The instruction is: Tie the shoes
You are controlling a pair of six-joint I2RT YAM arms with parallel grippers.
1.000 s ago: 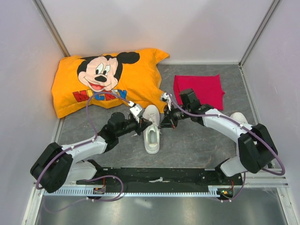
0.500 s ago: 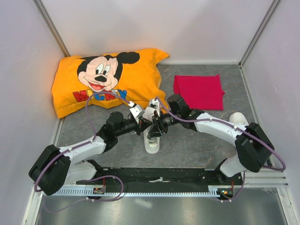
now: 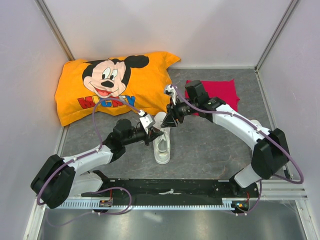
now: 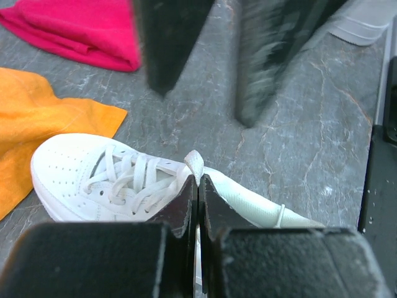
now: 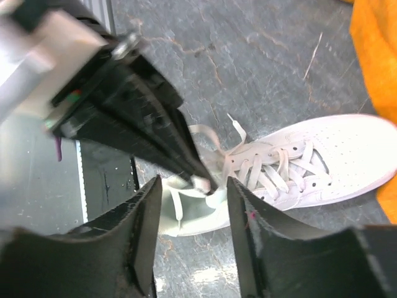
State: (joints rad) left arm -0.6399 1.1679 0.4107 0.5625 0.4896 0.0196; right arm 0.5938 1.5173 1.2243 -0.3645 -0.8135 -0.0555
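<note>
Top external view: one shoe is seen near the middle of the bench, with the toe turned to the far edge, where the pillow lies, and the heel to the near edge. A red cloth lies toward the far right corner. At the top right of the left wrist view a pale sole is seen. It may belong to the second shoe, but this cannot be told for sure.

The shoe is judged to be light, so it can be dragged over the bench if a lace is pulled hard. The lace is thin, soft and limp. It will not keep a shape by itself and may slip out of smooth fingers. It is best taken close to its free end or at a loop, not on the crossed rows over the tongue.

The left end effector is pressed together, and a short piece of lace is pinched at its tips, just above the collar of the shoe. The right end effector is spread about halfway. Its fingers stand above the left tips, and nothing is held between them. Whether they touch the lace cannot be told.
</note>
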